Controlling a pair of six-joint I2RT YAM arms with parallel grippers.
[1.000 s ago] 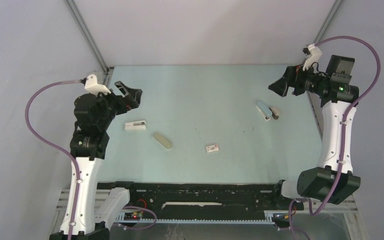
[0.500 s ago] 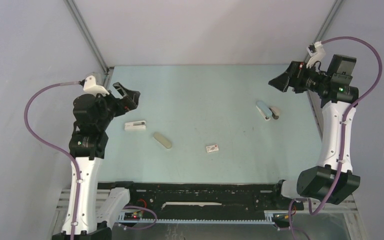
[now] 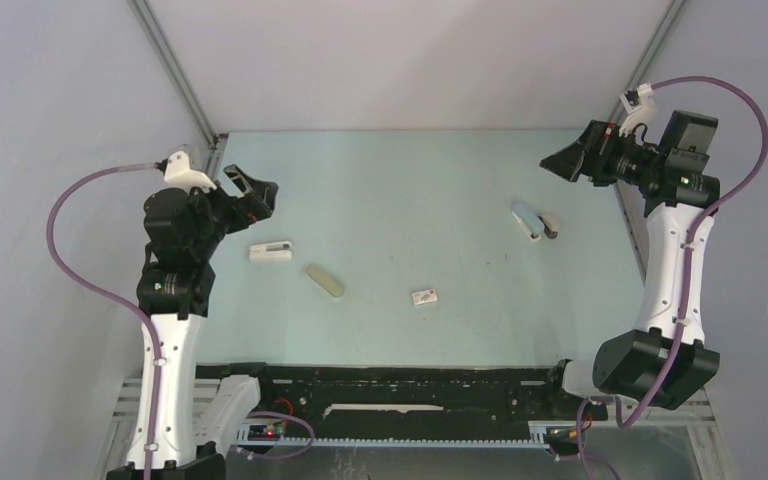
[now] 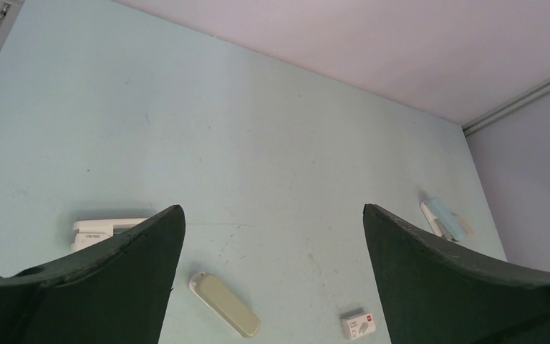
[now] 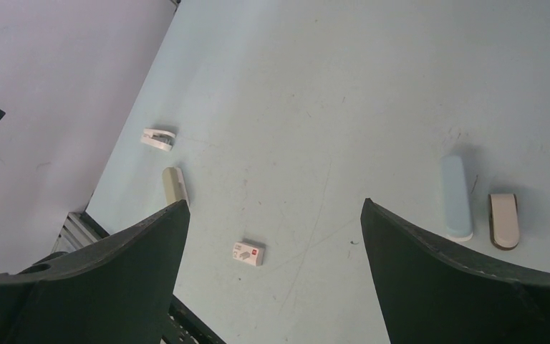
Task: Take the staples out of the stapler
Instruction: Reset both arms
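Observation:
Several small staplers lie on the pale green table: a white one (image 3: 270,251), an olive one (image 3: 325,281), a light blue one (image 3: 527,221) and a beige one (image 3: 550,224) beside it. No staples show in any view. My left gripper (image 3: 255,190) hangs open above the far left of the table, just beyond the white stapler (image 4: 97,231), with nothing between its fingers (image 4: 136,251). At the far right my right gripper (image 3: 560,163) is raised and open too, empty, up and back from the blue stapler (image 5: 456,197).
A small white printed box (image 3: 424,296) lies near the table's front middle, also visible in the left wrist view (image 4: 359,324) and the right wrist view (image 5: 248,252). A black rail (image 3: 400,385) runs along the near edge. Grey walls close in the back and both sides.
The left gripper has drawn slightly back to the left. The right gripper has turned a little. Both stay open, and the things on the table have not moved.

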